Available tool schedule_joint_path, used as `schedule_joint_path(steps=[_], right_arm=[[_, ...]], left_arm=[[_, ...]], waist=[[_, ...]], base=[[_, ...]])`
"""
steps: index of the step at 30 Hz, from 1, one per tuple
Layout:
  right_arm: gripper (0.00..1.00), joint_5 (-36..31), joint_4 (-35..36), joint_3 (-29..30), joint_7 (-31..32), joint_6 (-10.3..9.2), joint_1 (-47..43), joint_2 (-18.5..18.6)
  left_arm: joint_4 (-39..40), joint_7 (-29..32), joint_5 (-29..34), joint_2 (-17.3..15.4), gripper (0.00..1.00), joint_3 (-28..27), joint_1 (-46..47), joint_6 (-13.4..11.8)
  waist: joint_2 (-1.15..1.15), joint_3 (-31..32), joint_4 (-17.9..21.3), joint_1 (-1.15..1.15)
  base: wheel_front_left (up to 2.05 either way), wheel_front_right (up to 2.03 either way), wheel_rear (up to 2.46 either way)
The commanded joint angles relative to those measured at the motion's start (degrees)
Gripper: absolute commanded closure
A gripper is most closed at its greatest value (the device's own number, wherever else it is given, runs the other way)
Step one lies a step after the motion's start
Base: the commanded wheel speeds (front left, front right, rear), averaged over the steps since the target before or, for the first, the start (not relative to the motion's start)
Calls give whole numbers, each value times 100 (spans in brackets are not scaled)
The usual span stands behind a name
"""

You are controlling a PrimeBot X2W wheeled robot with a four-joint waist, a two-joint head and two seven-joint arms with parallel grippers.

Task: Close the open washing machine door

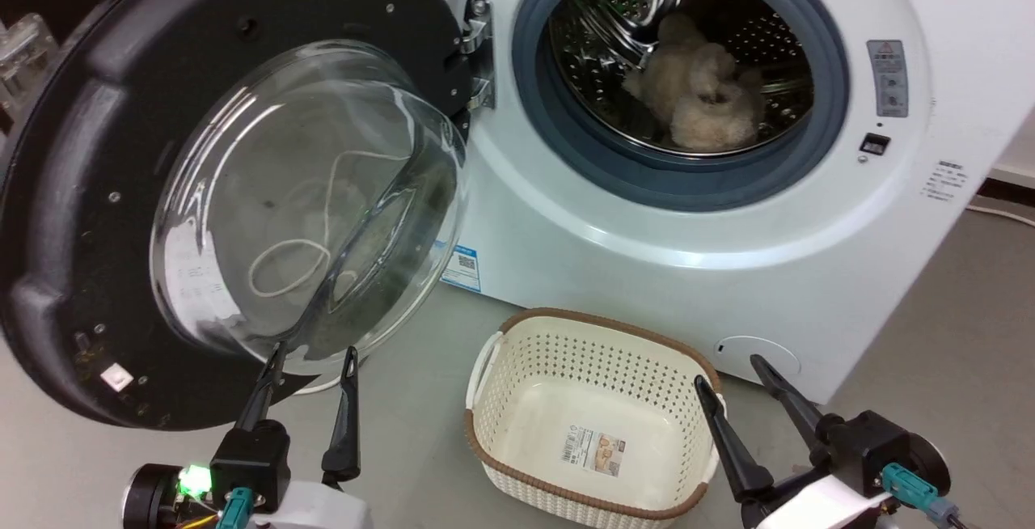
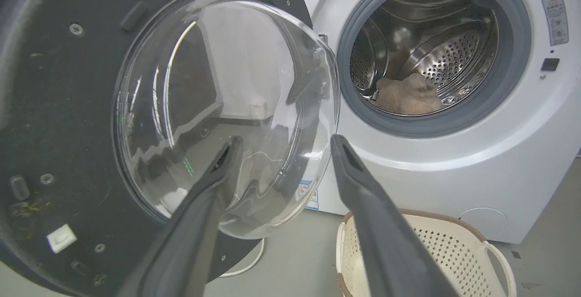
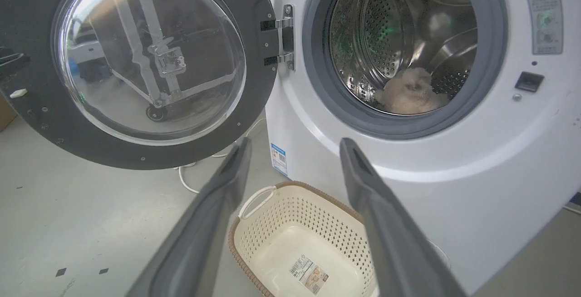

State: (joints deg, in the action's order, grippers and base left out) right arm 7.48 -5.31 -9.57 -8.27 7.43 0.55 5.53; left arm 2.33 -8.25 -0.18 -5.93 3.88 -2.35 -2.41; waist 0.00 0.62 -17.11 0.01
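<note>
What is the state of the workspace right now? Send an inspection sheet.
Surface: smooth grey floor.
Job's things: door wide open on its hinge; washer drum holds a fluffy beige item.
Clutter: cream basket on the floor before the washer, nothing in it but a label.
Grippers: left gripper open, at the lower edge of the door's glass, contact unclear; right gripper open, holding nothing, by the basket's right rim.
Cables: white cord on the floor under the door.
Surroundings: clear plastic object behind the door, unidentified.
</note>
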Motion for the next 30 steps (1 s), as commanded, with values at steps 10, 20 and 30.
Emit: schedule_joint_path(steps=[10, 20, 30], right_arm=[[0, 129, -128, -181, -177, 4, 111, 80], [0, 226, -226, -340, -297, 4, 122, 135], [0, 330, -298, -466, -416, 5, 111, 164]], left_arm=[[38, -179, -42, -71, 0, 50, -104, -82], [58, -298, -41, -100, 0, 124, -139, -126], [46, -418, -103, -129, 52, 190, -145, -129]], waist=[[0, 2, -256, -1], [0, 6, -494, -1], [0, 17, -726, -1]], base=[[0, 0, 0], [0, 0, 0], [0, 0, 0]])
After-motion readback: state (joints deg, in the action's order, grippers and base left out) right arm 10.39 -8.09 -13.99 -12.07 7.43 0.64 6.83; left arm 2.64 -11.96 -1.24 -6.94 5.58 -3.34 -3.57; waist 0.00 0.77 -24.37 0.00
